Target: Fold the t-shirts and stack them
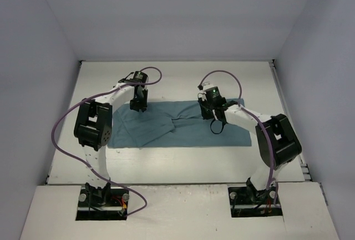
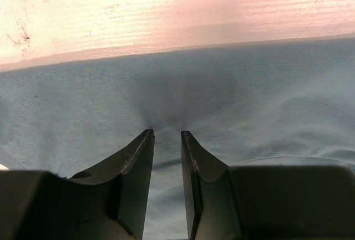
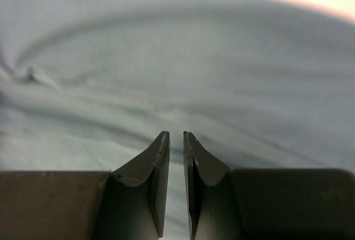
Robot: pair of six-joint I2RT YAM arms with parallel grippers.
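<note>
Teal cloth fills the middle of the overhead view: the t-shirt lies flat on the white table, spread as a wide band with slanting creases left of centre. We judge that both arms are set along its upper edge so that this side can be carried over in one even fold.

The left gripper sits at the upper left of the t-shirt, just inside the edge. Its fingers are drawn narrow and cloth lies beneath the empty slit between them, so it holds nothing. The right gripper, at the upper centre-right, has its fingers almost together over rippled cloth, and we judge that it holds nothing either.

Both arms reach up the frame, forearms low and wrists tipped down at the fabric.
</note>
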